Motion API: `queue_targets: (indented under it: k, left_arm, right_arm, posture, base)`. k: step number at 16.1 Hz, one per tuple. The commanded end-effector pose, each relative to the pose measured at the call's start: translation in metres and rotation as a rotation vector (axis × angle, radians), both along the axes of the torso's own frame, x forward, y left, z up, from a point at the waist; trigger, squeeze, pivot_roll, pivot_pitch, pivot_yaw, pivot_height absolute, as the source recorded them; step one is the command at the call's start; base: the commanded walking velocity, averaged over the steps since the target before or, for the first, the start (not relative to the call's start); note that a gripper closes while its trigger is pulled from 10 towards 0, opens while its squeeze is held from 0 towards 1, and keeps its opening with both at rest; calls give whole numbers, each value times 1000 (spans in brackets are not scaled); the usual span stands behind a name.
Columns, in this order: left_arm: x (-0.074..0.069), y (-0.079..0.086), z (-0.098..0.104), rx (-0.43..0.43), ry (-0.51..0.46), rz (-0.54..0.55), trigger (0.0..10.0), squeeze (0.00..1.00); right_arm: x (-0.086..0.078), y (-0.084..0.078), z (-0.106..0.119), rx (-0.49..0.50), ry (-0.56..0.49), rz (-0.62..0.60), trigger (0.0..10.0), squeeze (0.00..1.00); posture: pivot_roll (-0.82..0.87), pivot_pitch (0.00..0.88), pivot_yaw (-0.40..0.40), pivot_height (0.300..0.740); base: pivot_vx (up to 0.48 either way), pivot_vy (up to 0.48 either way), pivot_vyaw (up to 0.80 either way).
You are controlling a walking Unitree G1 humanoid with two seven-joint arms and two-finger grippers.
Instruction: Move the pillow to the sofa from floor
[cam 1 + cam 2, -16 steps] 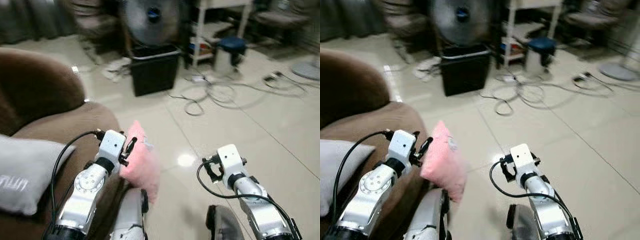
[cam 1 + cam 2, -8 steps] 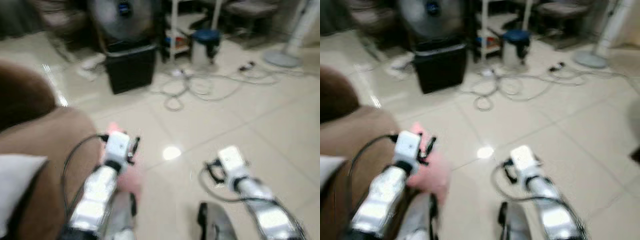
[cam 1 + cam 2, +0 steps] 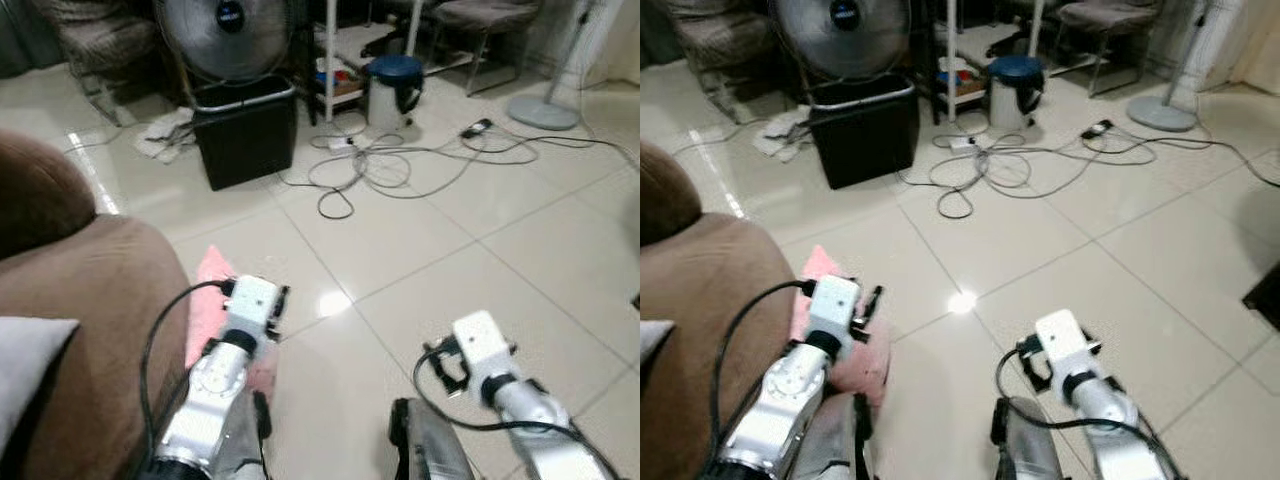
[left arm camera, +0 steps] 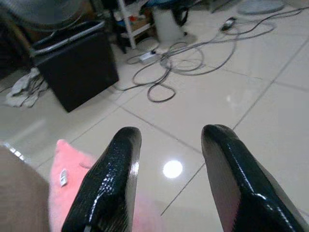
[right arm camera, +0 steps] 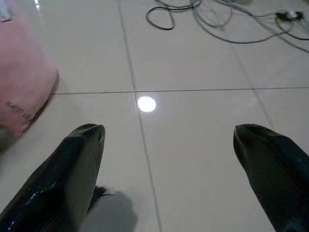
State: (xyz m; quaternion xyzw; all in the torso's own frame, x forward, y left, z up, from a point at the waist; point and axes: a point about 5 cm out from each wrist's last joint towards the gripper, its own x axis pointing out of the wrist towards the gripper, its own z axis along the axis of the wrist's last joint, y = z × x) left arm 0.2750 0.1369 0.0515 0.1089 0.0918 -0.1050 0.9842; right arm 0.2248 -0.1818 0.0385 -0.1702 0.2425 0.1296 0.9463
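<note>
The pink pillow point(image 3: 205, 288) stands on edge against the side of the brown sofa point(image 3: 90, 300), low by the floor tiles. It also shows as the pillow point(image 4: 65, 181) under my left fingers and the pillow point(image 5: 21, 79) off to one side of my right fingers. My left gripper point(image 3: 279, 304) hovers just above and beside it, open, with bare floor between its fingers point(image 4: 118, 164). My right gripper point(image 3: 442, 362) is out over the tiles, open and holding nothing.
A grey cushion point(image 3: 25, 365) lies on the sofa seat. Ahead stand a black bin point(image 3: 245, 130), a fan point(image 3: 225, 35), a blue-lidded pail point(image 3: 395, 90), a white fan base point(image 3: 545, 110) and loose cables point(image 3: 400, 165) across the floor.
The camera swung and the blur has cleared. The pillow was at my left gripper's fingertips; it still stands against the sofa's side, now with the left fingers free of it.
</note>
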Motion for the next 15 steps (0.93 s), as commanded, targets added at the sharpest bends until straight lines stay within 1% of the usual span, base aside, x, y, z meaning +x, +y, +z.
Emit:
queue_targets:
  k: [1, 2, 3, 5, 6, 7, 8, 10, 11, 12, 13, 14, 15]
  left_arm:
    - [8, 14, -1, -9, 25, 84, 10000, 0]
    - [10, 16, -4, -5, 37, 106, 10000, 0]
    - [14, 24, -9, -3, 56, 162, 10000, 0]
    - [23, 40, -19, -64, 128, 296, 10000, 0]
    - [27, 46, -21, -90, 143, 317, 10000, 0]
    - [31, 53, -24, -69, 162, 337, 10000, 875]
    - [33, 63, -26, -41, 181, 365, 10000, 1000]
    - [36, 77, -24, -16, 187, 406, 10000, 1000]
    - [37, 80, -23, -28, 189, 415, 10000, 1000]
    - [36, 86, -25, -21, 206, 432, 10000, 1000]
    - [36, 90, -25, -13, 213, 444, 10000, 1000]
    - [35, 96, -25, -14, 215, 458, 10000, 1000]
    - [35, 99, -25, 2, 213, 454, 10000, 1000]
  right_arm:
    - [0, 12, 3, 17, 1, 52, 10000, 0]
    - [2, 13, 3, 18, 4, 53, 10000, 0]
    - [5, 14, 6, 14, 0, 61, 10000, 0]
    - [12, 11, 17, -2, -20, 90, 10000, 0]
    - [14, 10, 21, -12, -27, 108, 10000, 0]
    - [16, 11, 26, -14, -33, 127, 10000, 0]
    - [17, 14, 30, -12, -35, 152, 10000, 0]
    - [11, 20, 35, 1, -28, 194, 10000, 0]
    - [6, 20, 38, -1, -23, 213, 10000, 0]
    - [-1, 19, 41, -2, -16, 230, 10000, 0]
    - [-3, 19, 42, -10, -10, 241, 10000, 0]
    - [-7, 13, 47, -21, -6, 249, 10000, 0]
    - [-11, 8, 54, -28, -4, 251, 10000, 0]
  posture:
    - [-21, 12, 23, 577]
    - [-21, 12, 23, 577]
    - [-29, 48, 12, 577]
    - [-62, 64, -3, 577]
    - [-75, 72, -12, 577]
    - [-100, 92, -32, 577]
    - [-110, 97, -39, 577]
    - [-134, 108, -61, 577]
    - [-150, 123, -79, 577]
    - [-165, 137, -89, 577]
    - [-170, 143, -91, 577]
    - [-196, 174, -103, 577]
    - [-219, 188, -112, 577]
  base:
    - [0, 0, 0]
    - [0, 0, 0]
    - [0, 0, 0]
    - [0, 0, 0]
    - [0, 0, 0]
    - [0, 0, 0]
    - [0, 0, 0]
    - [0, 0, 0]
    - [0, 0, 0]
    - [0, 0, 0]
    - [0, 0, 0]
    - [0, 0, 0]
    - [0, 0, 0]
